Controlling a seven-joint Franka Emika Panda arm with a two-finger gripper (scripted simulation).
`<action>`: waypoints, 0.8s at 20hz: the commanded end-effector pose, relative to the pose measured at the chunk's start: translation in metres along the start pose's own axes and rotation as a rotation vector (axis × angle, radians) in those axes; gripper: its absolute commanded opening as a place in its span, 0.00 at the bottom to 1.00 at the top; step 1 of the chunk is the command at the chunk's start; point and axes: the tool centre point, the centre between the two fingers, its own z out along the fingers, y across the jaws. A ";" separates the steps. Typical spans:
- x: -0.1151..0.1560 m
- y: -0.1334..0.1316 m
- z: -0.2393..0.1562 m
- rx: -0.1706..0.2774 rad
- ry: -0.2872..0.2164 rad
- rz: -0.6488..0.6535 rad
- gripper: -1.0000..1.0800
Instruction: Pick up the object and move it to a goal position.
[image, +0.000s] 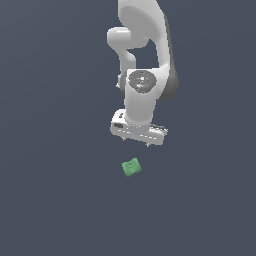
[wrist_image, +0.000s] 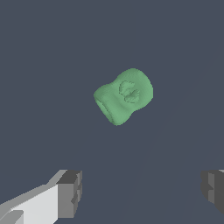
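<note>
plainly, this is the approach step: the gripper (image: 137, 142) hangs above the surface with its fingers (wrist_image: 70, 192) spread wide and nothing between them. the green object (image: 131, 167) lies below and slightly ahead of the fingertips, untouched. next, i judge, it must centre over the piece, descend, then close.

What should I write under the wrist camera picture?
Open white gripper above a small bright-green lumpy block.

The object (image: 131, 167) (wrist_image: 124, 96) is a little bright-green lump, kinda pinched in the middle, with a bumpy mark on top. Just lies flat on the dark floor, turned at an angle.
</note>
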 end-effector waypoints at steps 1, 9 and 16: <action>0.006 0.000 0.003 0.002 0.000 0.075 0.96; 0.023 0.000 0.015 0.008 0.002 0.309 0.96; 0.038 -0.001 0.025 0.012 0.005 0.511 0.96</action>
